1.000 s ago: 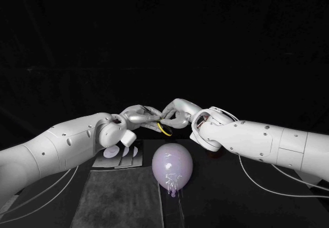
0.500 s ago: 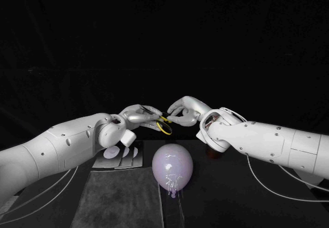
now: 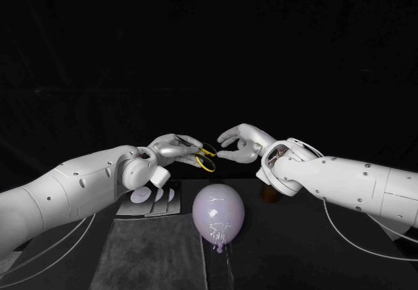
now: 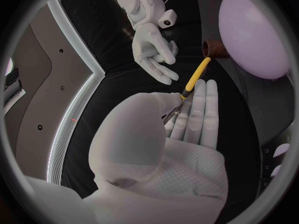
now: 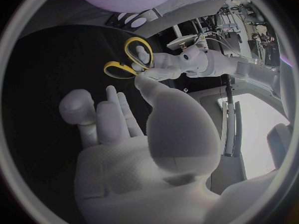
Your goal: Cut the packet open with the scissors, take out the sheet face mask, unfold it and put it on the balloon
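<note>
Above the balloon [image 3: 218, 211], left hand [image 3: 174, 148] pinches scissors [image 3: 207, 158]; right hand [image 3: 242, 144] fingers spread, empty; fumbled handover could drop them, bursting it

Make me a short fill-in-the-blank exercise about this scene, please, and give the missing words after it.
1. The hand that holds the scissors is the robot's ____ one.
2. The handles of the scissors are ____ in colour.
3. The right hand, with its fingers apart, holds ____.
4. The balloon has no ____ on it yet.

Missing words: left; yellow; nothing; mask.
</note>
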You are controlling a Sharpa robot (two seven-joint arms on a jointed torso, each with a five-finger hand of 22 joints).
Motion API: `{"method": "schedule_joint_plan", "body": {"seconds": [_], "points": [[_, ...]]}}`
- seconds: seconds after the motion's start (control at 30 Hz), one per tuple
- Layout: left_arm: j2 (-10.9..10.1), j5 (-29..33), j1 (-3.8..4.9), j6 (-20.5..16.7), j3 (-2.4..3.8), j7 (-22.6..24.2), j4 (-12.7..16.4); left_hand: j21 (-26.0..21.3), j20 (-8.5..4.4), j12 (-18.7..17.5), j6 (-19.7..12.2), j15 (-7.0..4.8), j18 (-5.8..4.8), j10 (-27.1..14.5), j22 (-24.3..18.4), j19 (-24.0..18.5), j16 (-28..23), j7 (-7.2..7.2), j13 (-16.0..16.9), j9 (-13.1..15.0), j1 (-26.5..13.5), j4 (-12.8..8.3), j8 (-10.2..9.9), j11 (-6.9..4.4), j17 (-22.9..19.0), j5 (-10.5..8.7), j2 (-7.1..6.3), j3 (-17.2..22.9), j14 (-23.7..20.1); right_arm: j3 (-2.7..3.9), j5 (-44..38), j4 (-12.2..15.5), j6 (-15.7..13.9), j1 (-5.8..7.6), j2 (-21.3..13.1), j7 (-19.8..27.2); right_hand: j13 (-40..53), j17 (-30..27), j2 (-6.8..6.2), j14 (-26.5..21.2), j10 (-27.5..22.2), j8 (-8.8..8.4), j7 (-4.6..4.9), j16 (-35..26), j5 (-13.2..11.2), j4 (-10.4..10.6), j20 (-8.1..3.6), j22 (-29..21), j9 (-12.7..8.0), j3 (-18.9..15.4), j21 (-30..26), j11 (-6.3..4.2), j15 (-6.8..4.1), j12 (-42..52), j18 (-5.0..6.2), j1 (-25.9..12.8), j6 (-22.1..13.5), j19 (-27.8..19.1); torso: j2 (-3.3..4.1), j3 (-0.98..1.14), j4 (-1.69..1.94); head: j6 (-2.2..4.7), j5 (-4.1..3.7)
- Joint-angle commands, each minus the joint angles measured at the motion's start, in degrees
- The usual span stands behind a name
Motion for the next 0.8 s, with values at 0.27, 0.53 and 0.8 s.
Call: {"method": "schedule_joint_plan", "body": {"seconds": [0.27, 0.53, 0.8], "points": [[0.05, -0.45, 0.12, -1.92, 0.1, 0.99, 0.92, 0.87, -0.19, -0.84, 0.85, -0.3, 0.77, 3.59, 0.46, -0.57, -0.39, 4.77, 0.06, -0.54, -0.85, -1.06, 0.38, -1.68, 0.04, 0.19, 0.1, 1.18, 0.35, 0.05, -10.19, -0.47, 5.73, -0.41, 2.81, -1.43, 0.02, 0.0, 0.11, 0.19, -2.46, -0.26, 0.74, 0.06, -0.15, 0.02, 0.36, -0.42, -0.79, -2.32, -0.75, 0.5, 0.74, -0.17, 0.8, 1.03, -2.03, -0.16, 0.06, -0.08, 0.15, 0.14, -0.24], [-0.13, -0.47, 0.12, -2.16, 0.1, 1.17, 1.29, 1.23, -0.28, -1.23, 1.0, -0.38, 0.78, 3.93, 0.7, -0.72, -0.43, 4.71, 0.05, -0.82, -0.93, -1.29, 0.39, -1.74, 0.08, 0.19, 0.01, 1.28, 0.47, 0.03, -11.92, -3.01, 5.29, -0.96, 4.79, -2.51, 0.04, -0.11, 0.37, 0.18, -2.5, -0.22, 0.77, 0.04, -0.14, -0.06, 0.39, -0.55, -0.93, -2.44, -0.91, 0.52, 0.74, -0.12, 0.83, 1.35, -2.27, -0.19, 0.06, -0.12, 0.21, 0.01, -0.06], [-0.46, -0.46, 0.12, -2.28, 0.1, 1.29, 1.77, 1.89, -0.4, -1.82, 1.29, -0.46, 0.75, 4.48, 1.13, -0.94, -0.46, 4.66, 0.06, -1.3, -1.03, -1.67, 0.38, -1.81, 0.15, 0.19, -0.07, 1.51, 0.7, 0.03, -13.45, -4.08, 2.27, -1.27, 5.34, -3.27, 0.09, -0.12, 1.08, 0.19, -2.44, -0.01, 0.79, 0.11, -0.13, -0.38, 0.44, -0.54, -0.96, -2.6, -0.99, 0.52, 0.77, 0.02, 0.84, 2.34, -1.98, -0.06, 0.05, -0.06, 0.12, -0.13, 0.13]]}}
